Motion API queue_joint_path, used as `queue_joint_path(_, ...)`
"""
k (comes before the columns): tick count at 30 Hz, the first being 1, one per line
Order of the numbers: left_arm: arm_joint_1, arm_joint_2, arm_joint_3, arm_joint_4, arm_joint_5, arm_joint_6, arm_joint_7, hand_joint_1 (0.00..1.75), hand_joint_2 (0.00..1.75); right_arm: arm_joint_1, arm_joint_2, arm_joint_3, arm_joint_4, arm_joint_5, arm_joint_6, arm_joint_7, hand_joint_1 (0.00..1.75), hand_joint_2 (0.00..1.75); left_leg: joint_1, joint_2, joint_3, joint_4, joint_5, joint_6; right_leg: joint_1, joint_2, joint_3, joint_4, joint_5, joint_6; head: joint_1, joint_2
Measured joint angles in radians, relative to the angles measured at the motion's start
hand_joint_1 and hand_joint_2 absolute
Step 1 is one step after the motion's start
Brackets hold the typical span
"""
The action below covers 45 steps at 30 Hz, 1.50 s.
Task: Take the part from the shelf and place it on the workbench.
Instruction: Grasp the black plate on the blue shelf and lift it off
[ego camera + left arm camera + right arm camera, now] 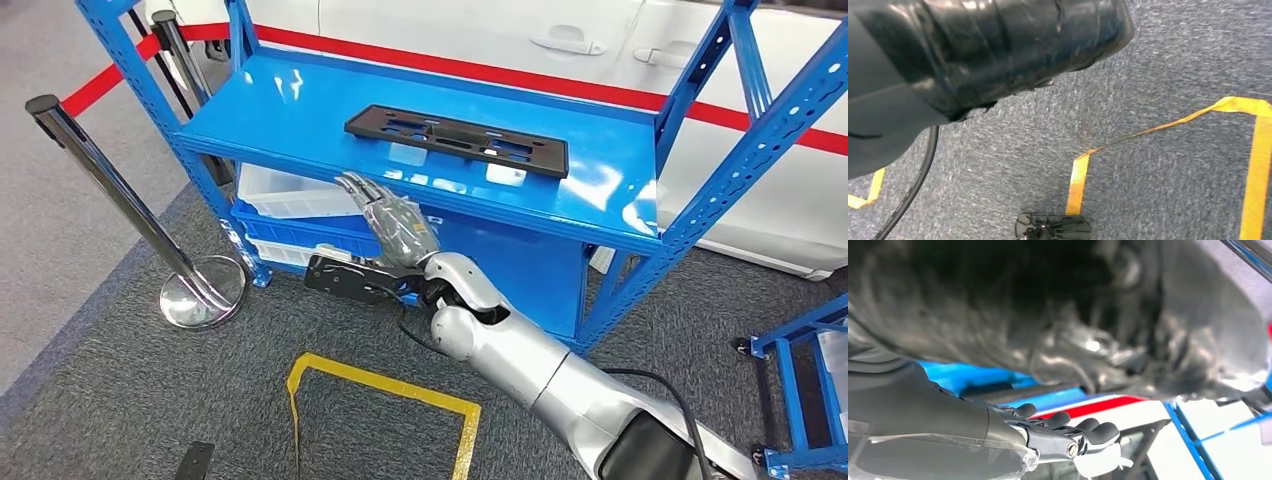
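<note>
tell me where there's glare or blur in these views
Head view: sharp, with white glare patches on the glossy blue metal shelf top around the flat black plastic part. Left wrist view: grey carpet and yellow floor tape slightly soft, the dark shape close to the lens blurred. Right wrist view: a large blurred dark mass close to the lens, the right hand sharper.

We are seeing a chrome post (pixel 110 190) standing on grey carpet (pixel 100 400) beside yellow floor tape (pixel 385 385), with a white car (pixel 600 50) sitting behind a red belt (pixel 500 75).
</note>
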Motion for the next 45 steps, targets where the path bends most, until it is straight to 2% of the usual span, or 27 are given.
queue_joint_path(1,0.0,0.0,-0.002,0.0,0.0,-0.002,-0.002,0.0,0.0,-0.006,0.002,0.0,0.001,0.004,0.001,0.001,0.0,0.0,-0.001,-0.001,0.0,0.001,-0.002,-0.005,0.002,0.001,0.015,-0.03,0.004,-0.002,-0.001,0.0)
queue_joint_path(4,0.0,0.0,-0.006,0.0,0.0,-0.006,-0.006,0.0,0.0,-0.022,0.008,0.0,0.005,0.021,0.014,0.019,0.0,0.0,0.001,0.0,0.0,-0.002,-0.004,-0.022,0.002,0.002,0.023,-0.047,0.0,-0.013,0.0,0.0)
queue_joint_path(6,0.0,-0.001,-0.007,0.0,0.0,-0.007,-0.009,0.0,0.0,-0.036,0.013,0.0,0.009,0.032,0.023,0.036,0.0,0.0,0.002,0.004,-0.016,0.036,-0.028,-0.032,-0.002,0.001,0.032,-0.056,0.0,-0.023,-0.002,0.0)
queue_joint_path(7,-0.001,-0.001,-0.007,0.0,0.0,-0.007,-0.009,0.0,0.0,-0.043,0.016,0.0,0.01,0.036,0.026,0.04,0.0,0.0,0.003,0.006,-0.041,0.085,-0.051,-0.035,-0.003,0.0,0.037,-0.059,0.0,-0.028,-0.004,0.0)
queue_joint_path(9,0.0,-0.001,-0.007,0.0,0.001,-0.007,-0.01,0.0,0.0,-0.05,0.019,0.0,0.014,0.04,0.03,0.043,0.0,0.0,0.003,0.007,-0.116,0.222,-0.099,-0.041,-0.001,-0.001,0.042,-0.059,-0.005,-0.034,-0.006,0.0)
queue_joint_path(10,0.002,-0.001,-0.007,0.0,0.001,-0.007,-0.01,0.0,0.0,-0.05,0.02,0.0,0.017,0.041,0.031,0.044,0.0,0.0,0.003,0.007,-0.147,0.269,-0.106,-0.042,0.0,-0.001,0.045,-0.059,-0.008,-0.036,-0.006,0.0)
queue_joint_path(11,0.003,-0.001,-0.007,0.0,0.001,-0.007,-0.01,0.0,0.0,-0.049,0.021,0.0,0.02,0.041,0.032,0.046,0.0,0.0,0.003,0.007,-0.162,0.281,-0.093,-0.043,0.001,-0.001,0.048,-0.058,-0.011,-0.036,-0.006,0.0)
queue_joint_path(12,0.004,-0.001,-0.007,0.0,0.0,-0.007,-0.01,0.0,0.0,-0.049,0.022,0.0,0.022,0.041,0.033,0.047,0.0,0.0,0.003,0.008,-0.154,0.248,-0.06,-0.042,0.001,-0.001,0.053,-0.058,-0.015,-0.036,-0.006,0.0)
queue_joint_path(14,0.005,-0.001,-0.007,0.0,0.0,-0.007,-0.01,0.0,0.0,-0.051,0.025,0.0,0.026,0.042,0.033,0.049,0.0,0.0,0.001,0.008,-0.095,0.11,0.02,-0.036,0.002,0.0,0.067,-0.058,-0.025,-0.032,-0.006,0.0)
queue_joint_path(15,0.004,-0.001,-0.007,0.0,0.0,-0.006,-0.01,0.0,0.0,-0.053,0.027,0.0,0.027,0.042,0.033,0.049,0.0,0.0,-0.001,0.008,-0.065,0.047,0.042,-0.031,0.004,0.001,0.071,-0.057,-0.03,-0.028,-0.006,0.0)
queue_joint_path(17,0.002,-0.001,-0.008,0.0,0.0,-0.006,-0.01,0.0,0.0,-0.057,0.028,0.0,0.03,0.042,0.033,0.049,0.0,0.0,-0.006,0.008,-0.04,-0.001,0.044,-0.022,0.007,0.002,0.073,-0.057,-0.036,-0.02,-0.005,0.0)
queue_joint_path(19,0.002,-0.001,-0.009,0.0,0.0,-0.006,-0.01,0.0,0.0,-0.059,0.03,0.0,0.033,0.043,0.034,0.05,0.0,0.0,-0.005,0.007,-0.035,-0.007,0.04,-0.013,0.009,0.001,0.075,-0.059,-0.04,-0.01,-0.005,0.0)
queue_joint_path(21,0.003,-0.001,-0.012,0.0,0.0,-0.006,-0.01,0.0,0.0,-0.065,0.031,0.0,0.036,0.044,0.034,0.051,0.0,0.0,0.001,0.008,-0.025,-0.015,0.037,-0.002,0.009,0.001,0.064,-0.028,-0.061,0.001,-0.003,0.0)
queue_joint_path(22,0.002,-0.001,-0.013,0.0,0.0,-0.007,-0.01,0.0,0.0,-0.068,0.031,0.0,0.037,0.045,0.033,0.053,0.0,0.0,0.004,0.008,-0.019,-0.017,0.035,0.003,0.008,0.001,0.043,0.017,-0.081,0.005,-0.001,0.0)
queue_joint_path(24,0.001,-0.001,-0.015,0.0,0.0,-0.007,-0.011,0.0,0.0,-0.073,0.031,0.0,0.044,0.051,0.032,0.063,0.0,0.0,0.002,0.008,-0.013,-0.017,0.029,0.011,0.004,0.001,-0.031,0.149,-0.128,0.01,0.0,0.0)
queue_joint_path(25,0.001,-0.001,-0.016,0.0,0.0,-0.007,-0.011,0.0,0.0,-0.073,0.031,0.0,0.049,0.056,0.031,0.069,0.0,0.0,0.002,0.008,-0.011,-0.016,0.026,0.012,0.002,0.001,-0.068,0.203,-0.138,0.012,0.0,0.0)
queue_joint_path(26,0.002,-0.001,-0.016,0.0,0.0,-0.007,-0.012,0.0,0.0,-0.075,0.031,0.0,0.054,0.059,0.03,0.073,0.0,0.0,0.002,0.007,-0.008,-0.015,0.022,0.012,0.001,0.001,-0.091,0.226,-0.13,0.012,0.001,0.0)
queue_joint_path(27,0.002,-0.001,-0.016,0.0,0.0,-0.008,-0.013,0.0,0.0,-0.077,0.031,0.0,0.059,0.062,0.03,0.077,0.0,0.0,0.002,0.006,-0.005,-0.013,0.018,0.011,0.0,0.001,-0.095,0.211,-0.103,0.011,0.001,0.0)
queue_joint_path(29,0.003,-0.002,-0.017,0.0,0.0,-0.012,-0.016,0.0,0.0,-0.09,0.032,0.0,0.067,0.064,0.03,0.081,0.0,0.0,0.002,0.003,0.005,-0.009,0.008,0.007,0.0,0.001,-0.055,0.091,-0.019,0.003,0.001,0.0)
queue_joint_path(31,0.001,-0.004,-0.02,0.0,0.0,-0.016,-0.02,0.0,0.0,-0.106,0.035,0.0,0.077,0.063,0.03,0.083,0.0,0.0,0.0,0.001,0.007,-0.006,0.0,-0.001,0.004,0.003,-0.009,-0.015,0.023,-0.007,0.0,0.0)
queue_joint_path(35,0.001,-0.008,-0.023,0.0,0.001,-0.019,-0.027,0.0,0.0,-0.117,0.047,0.0,0.099,0.059,0.029,0.085,0.0,1.75,0.002,0.001,0.008,-0.012,-0.003,-0.023,0.009,0.006,0.01,-0.052,0.017,-0.021,0.001,0.0)
queue_joint_path(38,0.0,-0.01,-0.024,0.0,0.002,-0.019,-0.029,0.0,0.0,-0.129,0.057,0.0,0.11,0.058,0.029,0.082,0.0,1.75,0.002,0.007,-0.004,0.034,-0.031,-0.036,0.001,0.005,0.03,-0.064,0.013,-0.034,-0.003,0.0)
queue_joint_path(41,0.0,-0.01,-0.025,0.0,0.007,-0.019,-0.029,0.0,0.0,-0.136,0.063,0.0,0.125,0.058,0.028,0.08,0.0,0.44,0.002,0.008,-0.116,0.225,-0.095,-0.043,0.003,0.003,0.04,-0.065,0.005,-0.043,-0.006,0.0)
queue_joint_path(42,0.002,-0.01,-0.025,0.0,0.008,-0.019,-0.028,0.0,0.0,-0.135,0.064,0.0,0.132,0.059,0.028,0.081,0.0,0.44,0.003,0.008,-0.154,0.275,-0.1,-0.044,0.004,0.003,0.043,-0.064,0.002,-0.045,-0.005,0.0)
queue_joint_path(43,0.004,-0.011,-0.025,0.0,0.009,-0.019,-0.028,0.0,0.0,-0.134,0.064,0.0,0.138,0.06,0.028,0.084,0.0,0.87,0.002,0.008,-0.166,0.276,-0.082,-0.043,0.004,0.004,0.045,-0.062,-0.002,-0.044,-0.005,0.0)
queue_joint_path(44,0.005,-0.011,-0.025,0.0,0.009,-0.019,-0.026,0.0,0.0,-0.134,0.064,0.0,0.142,0.062,0.028,0.087,0.0,1.31,0.002,0.008,-0.158,0.237,-0.046,-0.042,0.005,0.005,0.048,-0.061,-0.006,-0.044,-0.006,0.0)
queue_joint_path(45,0.005,-0.012,-0.025,0.0,0.009,-0.019,-0.025,0.0,0.0,-0.135,0.065,0.0,0.147,0.063,0.028,0.091,0.0,1.75,0.002,0.009,-0.132,0.17,-0.001,-0.039,0.005,0.006,0.053,-0.059,-0.012,-0.042,-0.005,0.0)
